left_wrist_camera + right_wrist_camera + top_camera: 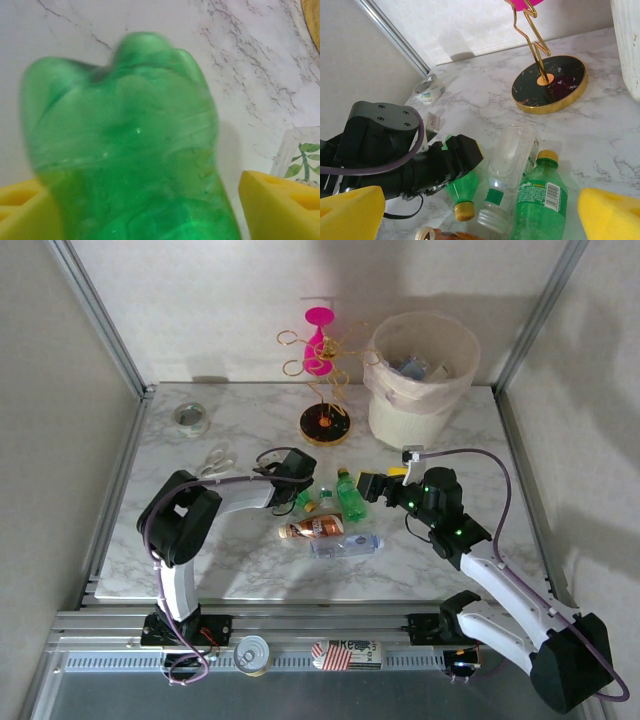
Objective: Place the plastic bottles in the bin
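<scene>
Between yellow fingers (pixel 280 200), lobed translucent green bottle (pixel 130 150)

The tabletop (pixel 250 560) is white marble with grey veins. A green bottle (pixel 351 498) has a yellow cap; there is an orange-brown bottle (pixel 318 527). The bin (pixel 405 425) is cream. The stand (pixel 320 352) is pink and gold, black-based.

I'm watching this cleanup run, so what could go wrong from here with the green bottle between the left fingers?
The left gripper straddles the small green bottle with a gap at one pad; it may slip out. The open right gripper hovers close by, so the arms could bump. The gold wire stand sits near the path to the bin.
</scene>
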`<action>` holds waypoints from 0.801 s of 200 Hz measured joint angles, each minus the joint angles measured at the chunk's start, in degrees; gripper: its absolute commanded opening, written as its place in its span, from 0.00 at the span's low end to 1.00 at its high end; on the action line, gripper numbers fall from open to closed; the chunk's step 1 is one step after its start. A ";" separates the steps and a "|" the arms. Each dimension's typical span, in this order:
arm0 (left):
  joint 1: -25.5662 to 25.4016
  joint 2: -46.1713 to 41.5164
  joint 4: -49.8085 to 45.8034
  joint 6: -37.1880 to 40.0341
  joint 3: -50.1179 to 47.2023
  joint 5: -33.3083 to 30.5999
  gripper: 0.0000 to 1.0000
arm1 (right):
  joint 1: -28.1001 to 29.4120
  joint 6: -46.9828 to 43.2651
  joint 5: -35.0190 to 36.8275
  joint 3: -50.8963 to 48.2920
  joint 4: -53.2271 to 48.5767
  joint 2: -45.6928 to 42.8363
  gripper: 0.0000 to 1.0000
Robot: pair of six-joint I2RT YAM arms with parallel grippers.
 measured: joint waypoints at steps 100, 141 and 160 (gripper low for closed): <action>0.00 -10.27 6.60 -0.44 -9.33 -0.11 0.62 | 2.58 1.36 -7.63 -0.07 7.21 8.46 0.98; -0.70 -20.04 11.30 -0.28 -12.26 0.76 0.62 | 9.55 0.59 -10.43 2.23 9.86 16.87 0.92; -1.25 -24.11 13.38 -0.17 -13.73 1.09 0.62 | 13.18 -0.59 -10.95 5.64 10.54 21.42 0.88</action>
